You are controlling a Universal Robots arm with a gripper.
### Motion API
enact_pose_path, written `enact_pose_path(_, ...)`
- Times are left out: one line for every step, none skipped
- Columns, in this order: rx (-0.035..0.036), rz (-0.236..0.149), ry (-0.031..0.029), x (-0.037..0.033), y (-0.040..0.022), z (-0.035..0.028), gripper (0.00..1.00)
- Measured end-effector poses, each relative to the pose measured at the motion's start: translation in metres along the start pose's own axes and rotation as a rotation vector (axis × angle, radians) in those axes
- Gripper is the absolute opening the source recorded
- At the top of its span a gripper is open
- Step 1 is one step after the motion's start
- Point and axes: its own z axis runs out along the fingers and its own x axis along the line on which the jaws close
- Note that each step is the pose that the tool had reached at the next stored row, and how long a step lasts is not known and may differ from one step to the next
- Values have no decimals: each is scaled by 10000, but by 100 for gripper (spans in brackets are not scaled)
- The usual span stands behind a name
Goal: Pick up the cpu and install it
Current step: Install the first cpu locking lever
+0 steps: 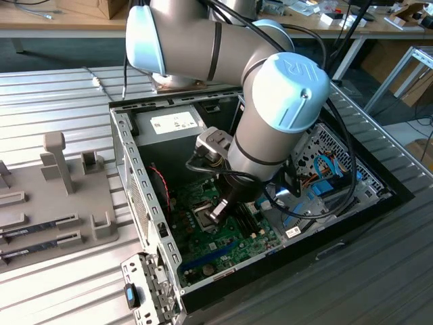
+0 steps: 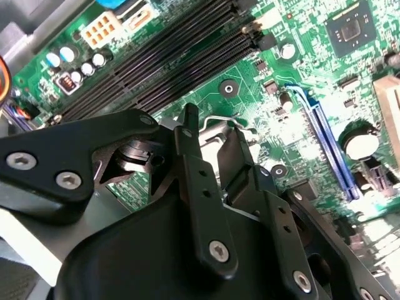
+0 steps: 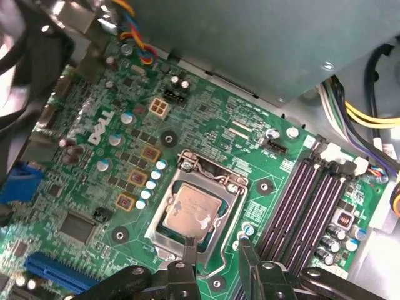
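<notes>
So the cpu (image 3: 195, 214) is a small flat square chip with a silvery metal top that has a couple of smudgy marks on it. In the first wrist view it's just below the frame's centre, lying flat and slightly rotated inside the metal-framed socket on the green board.

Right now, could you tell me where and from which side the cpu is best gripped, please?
Probably by two opposite edges, coming straight down from above. The cpu lies flat in its socket on the motherboard, its metal top facing up, so only the thin rim offers a hold. The gripper hangs close beside it.
</notes>
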Motion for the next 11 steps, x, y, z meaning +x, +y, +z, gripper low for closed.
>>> enact_pose_path(5, 171, -6, 0, 0, 4, 40)
enact_pose_path(11, 354, -13, 0, 0, 8, 40)
enact_pose_path(19, 565, -19, 1, -1, 9, 40)
enact_pose_path(26, 823, -29, 0, -1, 10, 40)
enact_pose_path(35, 1117, -40, 1, -1, 11, 40)
enact_pose_path(41, 1326, -49, 1, -1, 12, 40)
enact_pose_path(44, 1445, -53, 1, -1, 12, 40)
enact_pose_path(48, 1593, -59, 0, -1, 12, 40)
enact_pose_path(50, 1668, -62, -1, -1, 12, 40)
enact_pose_path(53, 1741, -65, -2, -2, 12, 40)
enact_pose_path(56, 1821, -67, -3, -2, 12, 40)
